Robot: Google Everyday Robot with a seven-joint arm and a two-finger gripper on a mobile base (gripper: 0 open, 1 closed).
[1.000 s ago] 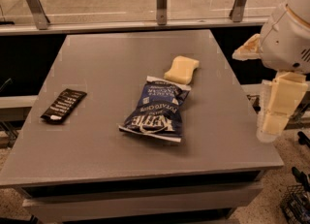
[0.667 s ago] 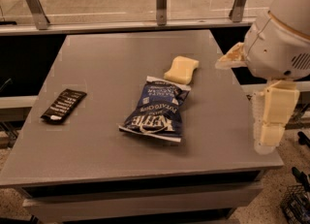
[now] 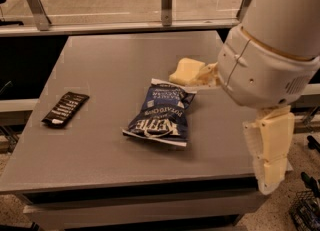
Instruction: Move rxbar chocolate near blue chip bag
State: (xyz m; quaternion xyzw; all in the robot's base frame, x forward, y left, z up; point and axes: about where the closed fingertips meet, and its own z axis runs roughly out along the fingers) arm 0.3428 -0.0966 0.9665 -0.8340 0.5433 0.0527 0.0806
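One of each thing lies on the grey table (image 3: 100, 175): one chocolate bar (image 3: 65, 109), one chip bag (image 3: 162, 115) and one sponge (image 3: 186, 71). There is also one hand (image 3: 260, 140). Behind the table runs a rail (image 3: 115, 26) with three metal posts (image 3: 166, 1).

The hand hangs at the table's front right corner, pale yellow below the big white arm (image 3: 270, 60). It is open. Nothing can be seen in its hold.

The chip bag is dark blue with white ends. It lies flat near the hand, to its left, around the middle of the table. The sponge is to the left of the hand and farther back, touching or just beside the bag's far end. The chocolate bar is small, flat and black. It is far to the left of the hand, by the table's left edge and well apart from the chip bag.

A pale part of the arm covers the sponge's right end, so its full shape is hidden. The arm also hides the table's right side, and the top and right borders cut the arm off. The white lines on the bar are too small to read. The bag's lettering is upside down. In the bottom right corner, something dark and wiry is cut off and hard to make out.
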